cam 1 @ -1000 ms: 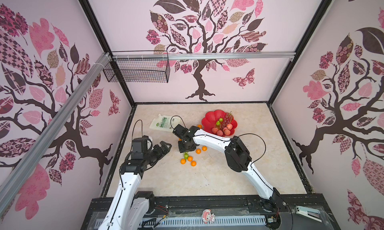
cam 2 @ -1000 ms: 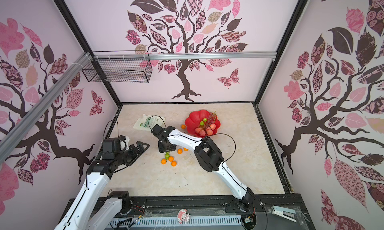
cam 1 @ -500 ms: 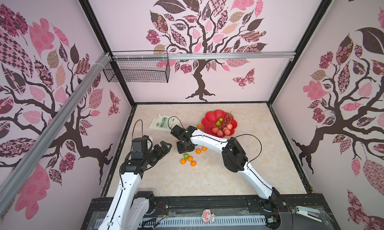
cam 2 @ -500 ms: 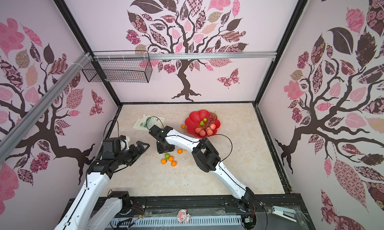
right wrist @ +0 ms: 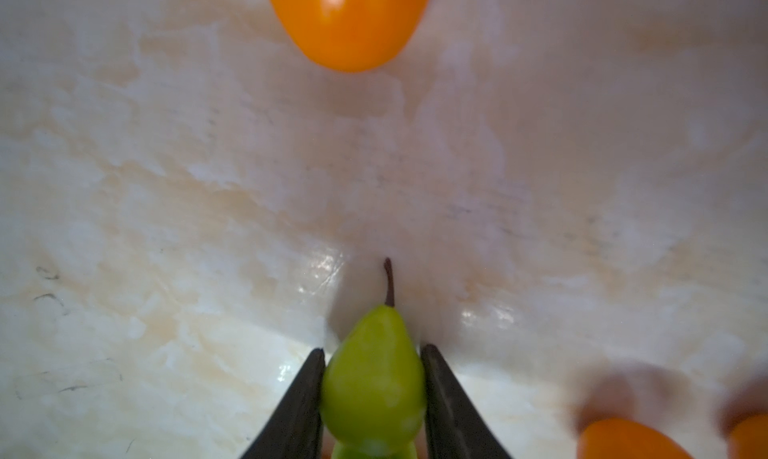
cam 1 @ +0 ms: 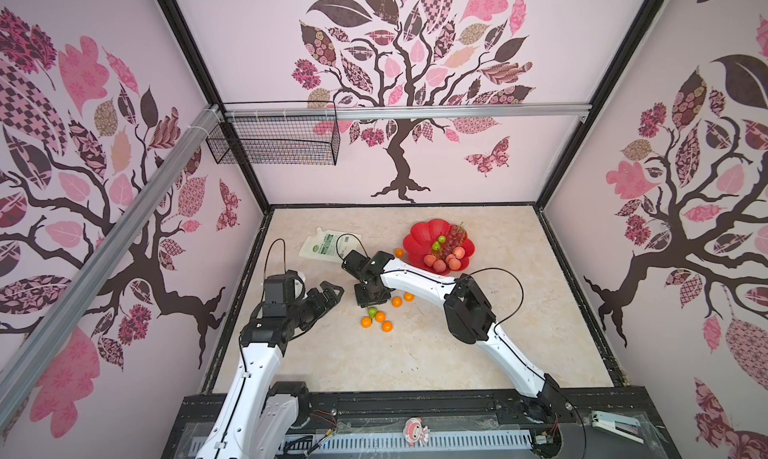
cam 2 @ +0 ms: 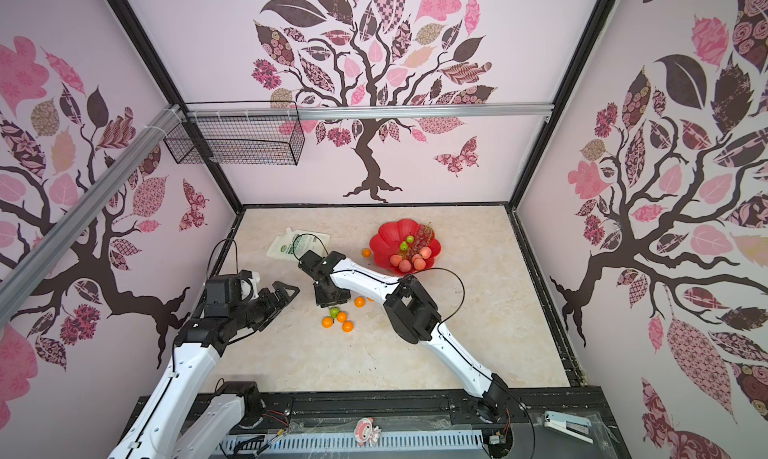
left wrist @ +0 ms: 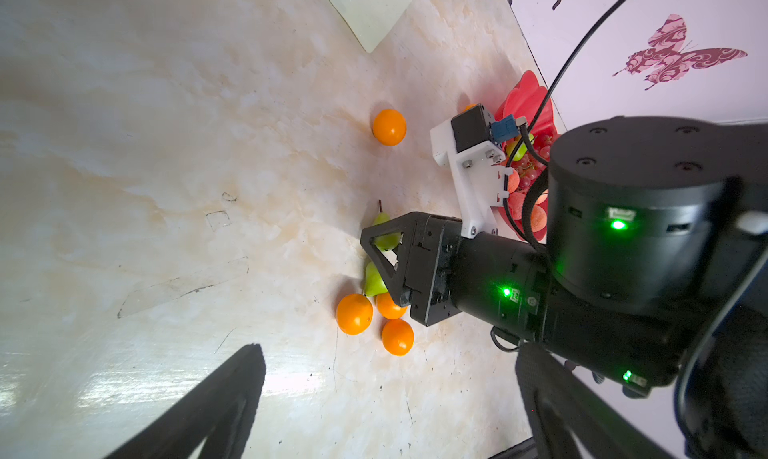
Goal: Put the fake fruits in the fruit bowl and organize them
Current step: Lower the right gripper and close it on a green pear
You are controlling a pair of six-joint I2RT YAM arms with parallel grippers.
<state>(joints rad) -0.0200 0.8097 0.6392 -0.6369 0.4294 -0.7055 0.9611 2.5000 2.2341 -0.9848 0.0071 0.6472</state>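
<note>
The red flower-shaped fruit bowl [cam 1: 415, 239] [cam 2: 384, 241] sits at the back right of the table and holds peaches [cam 1: 439, 265], a pear [cam 1: 436, 245] and a grape bunch [cam 1: 455, 234]. Several oranges [cam 1: 387, 326] and a green pear [cam 1: 372, 311] lie loose mid-table. My right gripper [cam 1: 371, 299] [right wrist: 372, 349] is down at that cluster, shut on another green pear [right wrist: 374, 378] [left wrist: 384, 239], both fingers against its sides and the stem pointing out. To the left, my left gripper [cam 1: 328, 297] [left wrist: 386, 394] hangs open and empty.
A white pouch with a green label [cam 1: 326, 245] lies behind the right gripper. One orange [cam 1: 399, 252] rests beside the bowl's left rim. A black wire basket [cam 1: 278, 141] hangs on the back left wall.
The right gripper's fingers have closed in onto the green pear, and the arm has shifted slightly left. The left arm has not moved.
</note>
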